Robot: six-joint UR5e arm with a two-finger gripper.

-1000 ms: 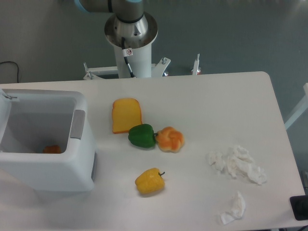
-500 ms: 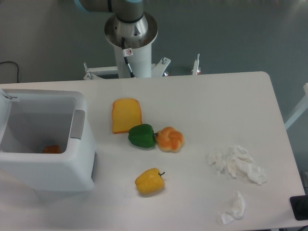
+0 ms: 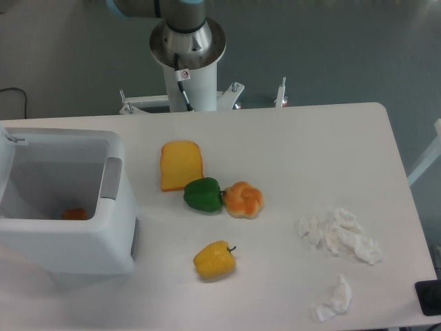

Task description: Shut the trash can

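Nearest the camera, at the right front of the white tabletop (image 3: 310, 145), lies a small crumpled tissue (image 3: 334, 298). A black object (image 3: 428, 298) shows at the right front edge, cut off by the frame. Just beyond the small tissue sits a larger heap of crumpled tissue (image 3: 341, 235), apart from it.

Toward the middle front lies a yellow pepper (image 3: 214, 260), on its own, clear of the other items.

The trash can (image 3: 65, 238) stands at the left front of the tabletop, partly cut off by the left edge. It is open at the top, its interior exposed. A grey tab (image 3: 110, 178) sits on its right rim. A small orange item (image 3: 74, 214) rests on the bottom inside. The lid itself cannot be made out, save a white sliver at the far left edge.

Mid-table, a green pepper (image 3: 203, 194) lies touching an orange-and-cream bun (image 3: 244, 199) to its right. Just behind the green pepper lies a slice of orange bread (image 3: 181, 164), flat, its near edge at or just beside the pepper.

At the far edge stands the robot base (image 3: 187, 52), a white column. The arm runs out of the top of the frame. The jaws are out of sight; their opening and contents cannot be told.
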